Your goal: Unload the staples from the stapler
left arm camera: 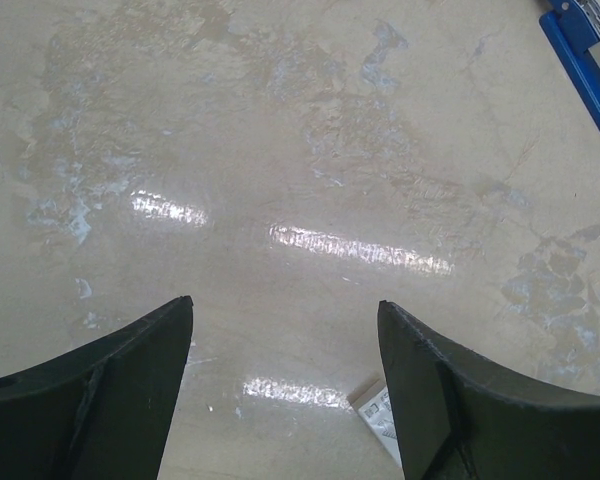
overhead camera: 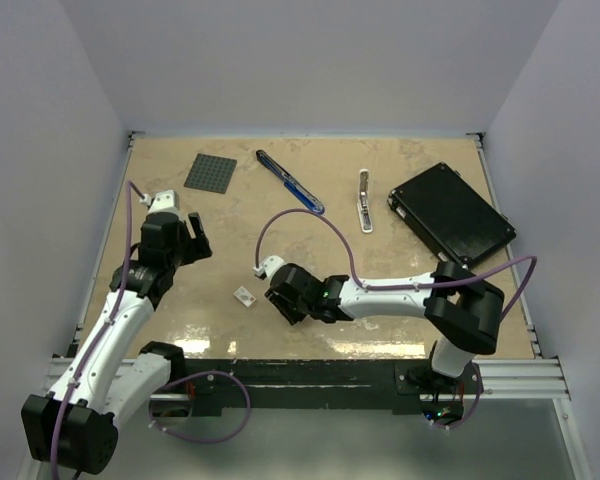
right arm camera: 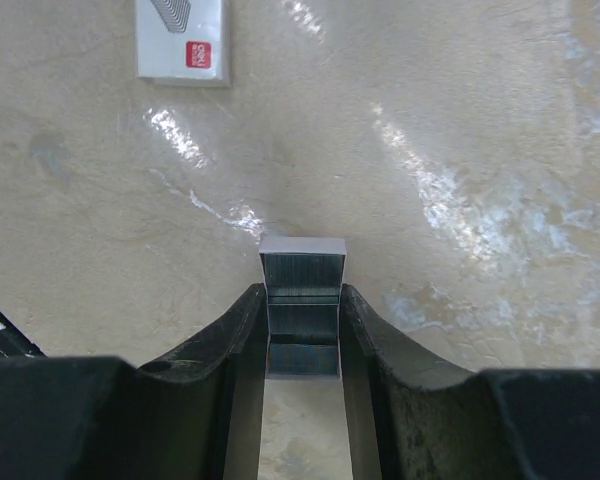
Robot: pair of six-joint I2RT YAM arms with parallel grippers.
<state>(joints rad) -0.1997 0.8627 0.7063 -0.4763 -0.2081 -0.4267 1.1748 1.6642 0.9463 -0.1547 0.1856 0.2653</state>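
The blue stapler point(overhead camera: 290, 183) lies at the back middle of the table, and its end shows in the left wrist view point(left arm camera: 585, 70). My right gripper point(overhead camera: 278, 300) is low over the table's front middle. In the right wrist view it point(right arm camera: 302, 292) is shut on a short grey strip of staples point(right arm camera: 302, 275), which sticks out a little past the fingertips. My left gripper point(overhead camera: 195, 240) hovers at the left. In the left wrist view it point(left arm camera: 285, 305) is open and empty over bare table.
A small white box point(overhead camera: 244, 295) lies just left of my right gripper; it also shows in both wrist views point(left arm camera: 380, 415) point(right arm camera: 180, 40). A white-and-silver tool point(overhead camera: 364, 200), a black flat case point(overhead camera: 450, 213) and a grey studded plate point(overhead camera: 210, 172) lie at the back.
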